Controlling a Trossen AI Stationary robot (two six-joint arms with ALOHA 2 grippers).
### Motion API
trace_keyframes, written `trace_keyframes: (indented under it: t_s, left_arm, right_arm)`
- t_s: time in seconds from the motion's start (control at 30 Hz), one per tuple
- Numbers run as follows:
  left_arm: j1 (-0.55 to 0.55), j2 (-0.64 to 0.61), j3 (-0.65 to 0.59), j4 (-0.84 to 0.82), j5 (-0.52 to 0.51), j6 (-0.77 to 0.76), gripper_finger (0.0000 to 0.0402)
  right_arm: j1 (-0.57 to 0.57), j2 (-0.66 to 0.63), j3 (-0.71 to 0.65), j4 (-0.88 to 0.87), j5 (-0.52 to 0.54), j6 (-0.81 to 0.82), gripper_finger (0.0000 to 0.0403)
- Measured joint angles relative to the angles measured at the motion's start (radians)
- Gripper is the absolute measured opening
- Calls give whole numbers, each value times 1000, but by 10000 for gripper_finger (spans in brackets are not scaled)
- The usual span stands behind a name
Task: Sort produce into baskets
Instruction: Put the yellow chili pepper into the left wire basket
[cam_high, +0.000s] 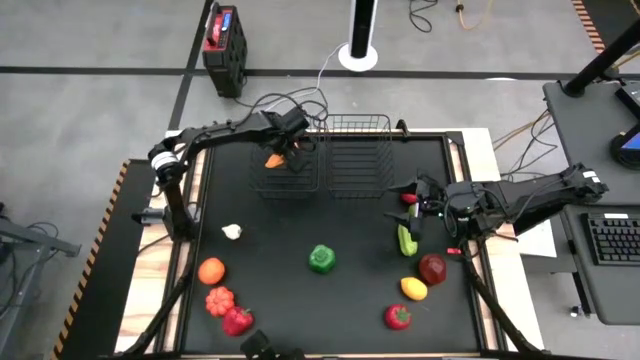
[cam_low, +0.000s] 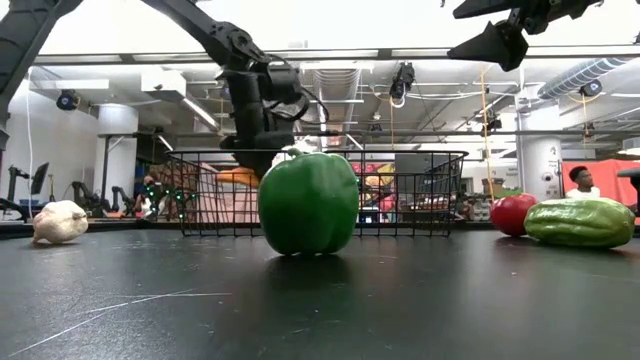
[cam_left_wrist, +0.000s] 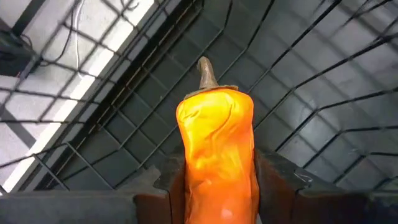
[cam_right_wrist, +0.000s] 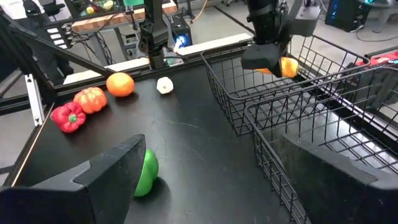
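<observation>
My left gripper (cam_high: 283, 152) is over the left wire basket (cam_high: 262, 186), shut on an orange pepper (cam_left_wrist: 214, 143). The right wire basket (cam_high: 360, 160) stands beside it. My right gripper (cam_high: 414, 208) is open and empty, raised above the table near a green cucumber (cam_high: 407, 240) and a small red piece (cam_high: 408, 198). A green pepper (cam_high: 321, 259), garlic (cam_high: 232, 231), an orange (cam_high: 211, 270), a red-orange tomato (cam_high: 219, 300), a red pepper (cam_high: 238, 320), a dark red apple (cam_high: 432, 268), a lemon (cam_high: 413, 289) and another red piece (cam_high: 398, 316) lie on the black table. My left gripper pinches the orange pepper's two sides (cam_left_wrist: 186, 174) between its two fingers, at the end away from the stem. The stem (cam_left_wrist: 206, 71) points away from the gripper toward the basket floor. The pepper (cam_right_wrist: 287, 66) hangs inside the left basket, clear of its floor.
The two baskets stand side by side at the table's far edge. The produce lies in a left group and a right group near the front, with the green pepper (cam_low: 308, 200) alone in the middle. A person shows in the room behind (cam_low: 577, 180).
</observation>
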Motion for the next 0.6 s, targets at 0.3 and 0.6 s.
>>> trace_keyframes:
  t_s: [0.3,0.6]
  left_arm:
    - [-1,2,-36,33,0,-58,121]
    - [-3,2,-44,75,-1,-130,121]
  right_arm:
    - [0,0,0,0,0,-8,359]
    - [0,0,0,0,0,-10,359]
